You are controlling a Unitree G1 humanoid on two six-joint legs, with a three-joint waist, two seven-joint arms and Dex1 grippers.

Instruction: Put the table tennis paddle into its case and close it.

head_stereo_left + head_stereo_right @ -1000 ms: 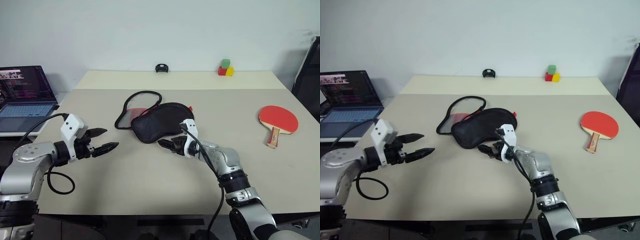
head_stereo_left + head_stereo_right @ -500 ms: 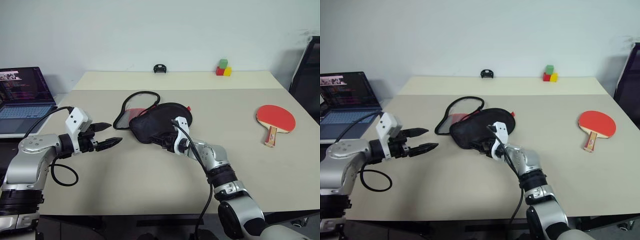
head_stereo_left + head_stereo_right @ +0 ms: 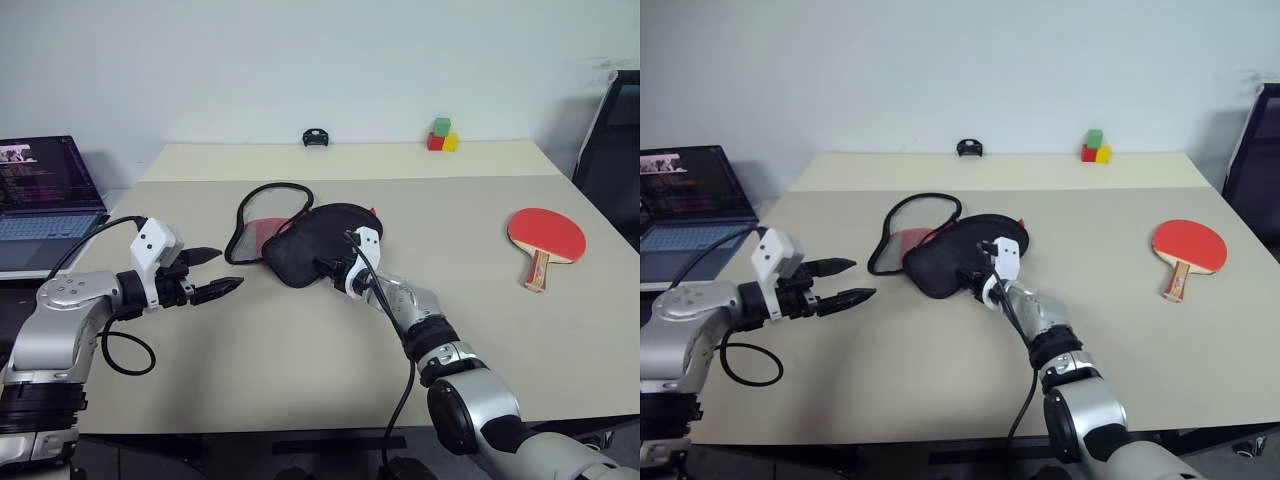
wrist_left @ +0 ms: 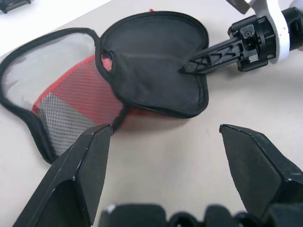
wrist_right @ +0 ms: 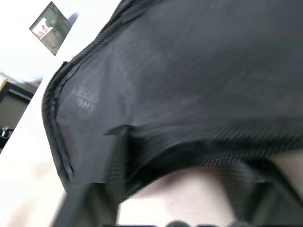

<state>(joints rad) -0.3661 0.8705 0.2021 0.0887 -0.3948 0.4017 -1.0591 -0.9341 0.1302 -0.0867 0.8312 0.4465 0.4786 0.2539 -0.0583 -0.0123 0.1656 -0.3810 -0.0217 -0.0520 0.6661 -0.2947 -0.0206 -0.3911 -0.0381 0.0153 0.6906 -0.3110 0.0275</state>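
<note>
Closing on the case's [image 3: 318, 243] near edge, the right gripper [image 3: 330, 268] has advanced; left gripper [image 3: 212, 275] released, paddle [image 3: 545, 237] waiting far right.

Both arms are silver-grey metal with black joint rings, each ending in a white block behind a black two-fingered tool: the left tool [image 3: 212, 273] and the right tool [image 3: 322, 267]. The fingers are ribbed, tapering plastic. A black cable loops behind each tool along its forearm.

no readable text, laptop screen [image 3: 45, 172] lines too small, case [image 3: 318, 241] logo too blurred
</note>
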